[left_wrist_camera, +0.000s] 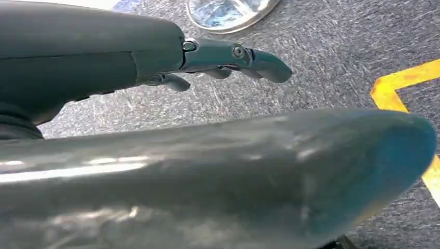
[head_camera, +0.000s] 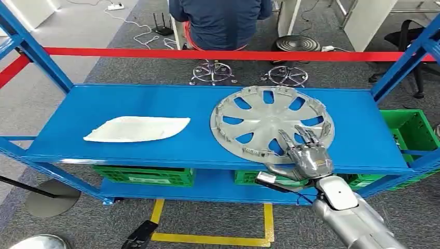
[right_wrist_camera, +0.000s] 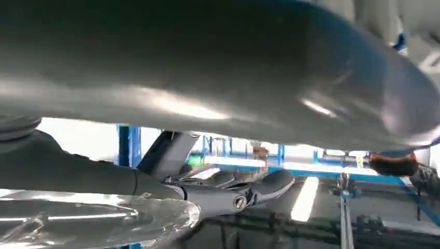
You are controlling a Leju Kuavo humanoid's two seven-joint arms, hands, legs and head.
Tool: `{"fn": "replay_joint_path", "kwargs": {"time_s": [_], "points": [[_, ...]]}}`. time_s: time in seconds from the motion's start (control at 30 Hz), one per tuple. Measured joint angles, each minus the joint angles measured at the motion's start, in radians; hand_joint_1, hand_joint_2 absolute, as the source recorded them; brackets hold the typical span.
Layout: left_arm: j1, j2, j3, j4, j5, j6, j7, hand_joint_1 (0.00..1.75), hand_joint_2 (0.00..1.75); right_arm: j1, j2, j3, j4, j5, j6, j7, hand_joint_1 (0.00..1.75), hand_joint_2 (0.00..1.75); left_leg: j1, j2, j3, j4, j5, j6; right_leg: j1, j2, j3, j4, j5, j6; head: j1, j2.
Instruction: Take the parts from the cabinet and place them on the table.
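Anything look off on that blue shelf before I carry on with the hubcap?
Nothing damaged or spilled. The hubcap lies flat with its near rim at the blue shelf's front edge, under the right hand. The white panel lies flat and apart, to the left.

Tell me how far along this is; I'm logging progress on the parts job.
Nothing looks moved yet: the silver wheel cover and the white panel both lie on the blue shelf. In hand: the right hand rests on the cover's near edge. The left hand hangs over the floor. Both parts remain to move.
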Motion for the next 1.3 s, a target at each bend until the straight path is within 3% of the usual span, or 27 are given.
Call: {"fn": "replay_joint_path", "kwargs": {"time_s": [0.13,0.33,0.43,0.47,0.63,0.83,1.23,1.27,1.3], "points": [[0.0,-0.002,0.004,0.0,-0.006,0.0,-0.003,0.0,0.0,-0.006,-0.018,0.006,-0.003,0.175,-0.011,0.078,0.0,0.0,0.0,0.0,0.0,0.0,0.0,0.0,0.0,0.0,0.0,0.0,0.0,0.0,0.0,0.0],[0.001,-0.003,0.011,0.0,-0.01,0.0,-0.006,0.0,0.0,-0.009,-0.039,0.004,-0.029,0.225,-0.012,0.081,0.0,0.0,0.0,0.0,0.0,0.0,0.0,0.0,0.0,0.0,0.0,0.0,0.0,0.0,0.0,0.0],[0.001,-0.003,0.013,0.0,-0.011,0.0,-0.007,0.0,0.0,-0.017,-0.039,-0.002,-0.011,0.175,-0.006,0.057,0.0,0.0,0.0,0.0,0.0,0.0,0.0,0.0,0.0,0.0,0.0,0.0,0.0,0.0,0.0,0.0],[0.001,-0.004,0.014,0.0,-0.011,0.0,-0.008,0.0,0.0,-0.023,-0.039,-0.004,0.004,0.155,0.003,0.052,0.0,1.75,0.0,0.0,0.0,0.0,0.0,0.0,0.0,0.0,0.0,0.0,0.0,0.0,0.0,0.0],[0.001,-0.006,0.029,0.0,-0.01,0.001,-0.014,0.0,0.0,-0.056,-0.039,-0.011,0.077,0.097,0.071,0.043,0.0,1.75,0.0,0.0,-0.001,0.0,0.0,0.0,0.0,-0.001,0.0,0.0,0.0,0.0,0.0,0.0],[0.002,-0.006,0.041,0.0,-0.012,0.001,-0.024,0.0,0.0,-0.062,-0.02,-0.059,0.115,-0.156,0.186,-0.072,0.0,1.75,0.0,0.0,-0.001,0.0,0.0,0.001,0.0,0.0,-0.001,0.0,0.001,0.0,0.0,0.0],[0.002,-0.007,0.052,0.0,-0.021,0.001,-0.024,0.0,0.0,-0.072,-0.017,-0.078,0.145,-0.151,0.174,-0.056,0.0,1.75,0.0,0.0,0.001,0.0,0.001,0.001,0.0,0.0,0.002,-0.001,0.002,0.0,0.0,0.0],[0.002,-0.007,0.053,0.0,-0.021,0.001,-0.024,0.0,0.0,-0.074,-0.017,-0.079,0.148,-0.151,0.174,-0.056,0.47,1.75,0.0,0.0,0.002,0.0,0.002,0.001,0.0,0.0,0.002,-0.001,0.002,0.0,0.0,0.0],[0.002,-0.007,0.054,0.0,-0.021,0.0,-0.024,0.0,0.0,-0.075,-0.017,-0.079,0.151,-0.152,0.172,-0.056,1.75,1.75,0.0,0.0,0.002,0.0,0.002,0.001,0.0,0.0,0.002,-0.001,0.002,0.0,0.0,0.0]]}}
